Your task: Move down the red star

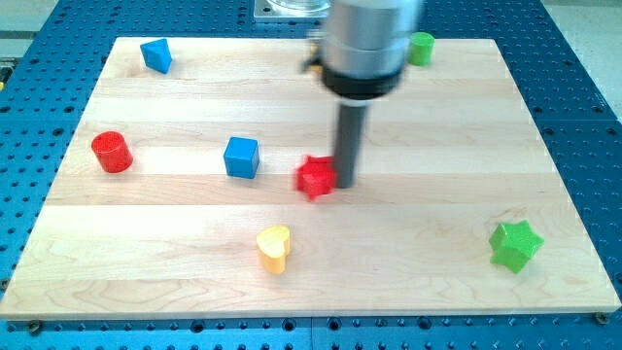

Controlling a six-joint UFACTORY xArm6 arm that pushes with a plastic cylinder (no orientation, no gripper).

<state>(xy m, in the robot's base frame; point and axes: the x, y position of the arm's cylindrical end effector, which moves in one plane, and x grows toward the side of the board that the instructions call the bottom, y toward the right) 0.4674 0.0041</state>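
Observation:
The red star [315, 178] lies near the middle of the wooden board [194, 253]. My tip [346, 183] is at the star's right side, touching or nearly touching it. The dark rod rises from there to the grey arm body [367, 44] at the view's top.
A blue cube [241, 157] sits left of the red star. A red cylinder [112, 152] is at the left. A blue block [155, 54] is at the top left. A yellow heart [274, 248] lies below the star. A green star [513, 245] is at the bottom right. A green block [422, 48] is at the top.

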